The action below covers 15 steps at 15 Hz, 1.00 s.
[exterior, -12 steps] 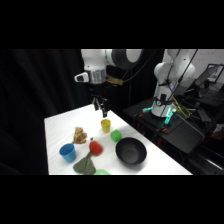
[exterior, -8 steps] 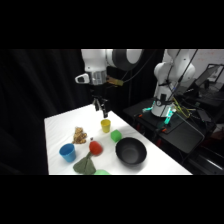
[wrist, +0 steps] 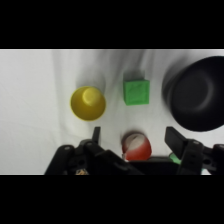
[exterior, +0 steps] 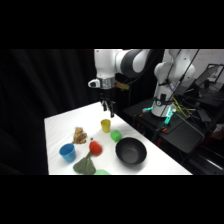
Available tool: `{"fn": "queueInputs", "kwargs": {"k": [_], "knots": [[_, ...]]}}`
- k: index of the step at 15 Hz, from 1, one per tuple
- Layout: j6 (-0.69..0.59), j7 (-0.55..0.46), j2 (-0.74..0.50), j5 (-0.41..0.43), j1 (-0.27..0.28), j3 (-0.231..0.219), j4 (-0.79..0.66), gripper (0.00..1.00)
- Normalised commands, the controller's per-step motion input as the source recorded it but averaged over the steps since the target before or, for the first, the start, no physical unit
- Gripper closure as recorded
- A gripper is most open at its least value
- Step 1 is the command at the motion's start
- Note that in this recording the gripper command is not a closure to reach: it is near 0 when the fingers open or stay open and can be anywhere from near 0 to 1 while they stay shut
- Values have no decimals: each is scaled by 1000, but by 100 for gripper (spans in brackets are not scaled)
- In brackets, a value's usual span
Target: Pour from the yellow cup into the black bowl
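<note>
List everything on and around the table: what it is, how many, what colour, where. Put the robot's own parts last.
Small plain yellow cup: one, yellow, upright near the table's middle, below the gripper.
Wide round black bowl: one, black, near the table's right edge.
Small green cube: one, green, between the yellow cup and the bowl.
Blue cup: one, blue, at the table's left front.
Red round object: one, red with some white, beside the blue cup.
Tan lumpy object: one, tan, behind the blue cup.
Dull green pointed object: one, at the front edge.
White table: one.
White arm's gripper: one, fingers open, above the yellow cup.
</note>
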Motion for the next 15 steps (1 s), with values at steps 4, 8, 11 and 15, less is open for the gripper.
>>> {"fn": "queueInputs", "kwargs": {"k": [4, 8, 11, 15], "knots": [[599, -105, 173, 19, -80, -52, -170, 0], [414, -288, 404, 242, -100, 15, 93, 0], [201, -325, 348, 318, -152, 161, 192, 0], [93, -307, 242, 238, -202, 193, 218, 100]]}}
